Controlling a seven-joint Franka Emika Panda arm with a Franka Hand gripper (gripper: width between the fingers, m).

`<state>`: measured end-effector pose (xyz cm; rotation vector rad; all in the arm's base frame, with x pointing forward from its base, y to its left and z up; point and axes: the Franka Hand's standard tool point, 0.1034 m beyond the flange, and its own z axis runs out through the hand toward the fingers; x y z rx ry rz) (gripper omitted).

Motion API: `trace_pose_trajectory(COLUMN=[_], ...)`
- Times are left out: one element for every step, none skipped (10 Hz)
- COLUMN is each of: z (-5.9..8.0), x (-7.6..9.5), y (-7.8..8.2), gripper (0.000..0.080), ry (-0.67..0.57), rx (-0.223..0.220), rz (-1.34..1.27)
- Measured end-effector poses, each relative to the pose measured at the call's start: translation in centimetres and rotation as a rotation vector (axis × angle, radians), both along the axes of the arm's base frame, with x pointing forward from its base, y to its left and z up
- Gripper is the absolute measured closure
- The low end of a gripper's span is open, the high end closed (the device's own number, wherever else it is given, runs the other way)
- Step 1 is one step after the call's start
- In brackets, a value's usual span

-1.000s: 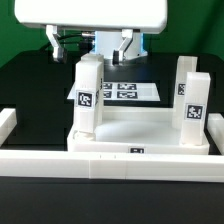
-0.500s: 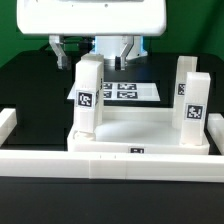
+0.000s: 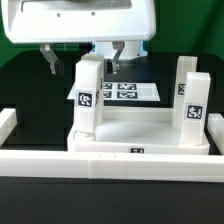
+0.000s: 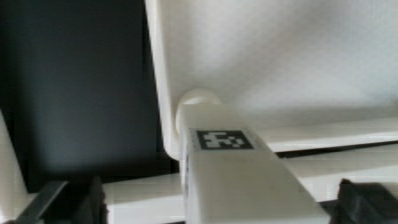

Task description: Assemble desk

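The desk's white tabletop point(image 3: 140, 126) lies upside down against the barrier wall. Four white square legs stand upright in its corner sockets. Two legs are on the exterior view's left, two on its right, and they carry tags. My gripper point(image 3: 82, 63) hangs open over the top of a left leg, one finger on each side, apart from it. In the wrist view that leg point(image 4: 240, 175) with its tag runs between my gripper's point(image 4: 214, 205) two dark fingers point(image 4: 63, 200), gaps showing on both sides. The tabletop point(image 4: 285, 60) lies beyond.
A long low white barrier wall point(image 3: 110, 160) runs across the front, with a raised end point(image 3: 6, 125) on the exterior view's left. The marker board point(image 3: 125, 91) lies flat on the black table point(image 3: 35, 95) behind the tabletop.
My gripper has come down and shifted slightly toward the exterior view's left, so its open fingers now sit lower beside a left leg's top. The legs and tabletop have not moved.
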<state>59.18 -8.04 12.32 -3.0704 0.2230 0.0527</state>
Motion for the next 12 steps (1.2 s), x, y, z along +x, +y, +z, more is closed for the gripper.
trace_pose_trajectory(z=[-0.12,-0.10,-0.01,0.06,0.05,0.05,0.05,0.06,0.06,0.06,0.05,0.05], x=[0.08,0.08,0.21,0.29,0.29,0.29,0.29,0.30,0.30,0.30,0.30,0.30], y=[-0.03,-0.10,-0.18,-0.27,-0.29,-0.28,-0.28,-0.29,-0.29,-0.28,-0.28,-0.27], gripper=[0.0151,0.0151,0.0151,0.0181,0.0181,0.0362,0.0362,0.0513,0.0511,0.0511,0.0511,0.0511], ry=[-0.003,-0.003,-0.004,-0.006,-0.006,-0.006,-0.006,-0.006,-0.006,-0.005,-0.005,-0.004], rx=[-0.003,-0.003,-0.003,-0.003,-0.003,-0.003,-0.003,-0.003,-0.003,-0.003,-0.004,-0.004], rz=[0.001,0.000,0.000,-0.001,-0.001,-0.001,-0.001,-0.001,-0.001,-0.013,-0.023,-0.038])
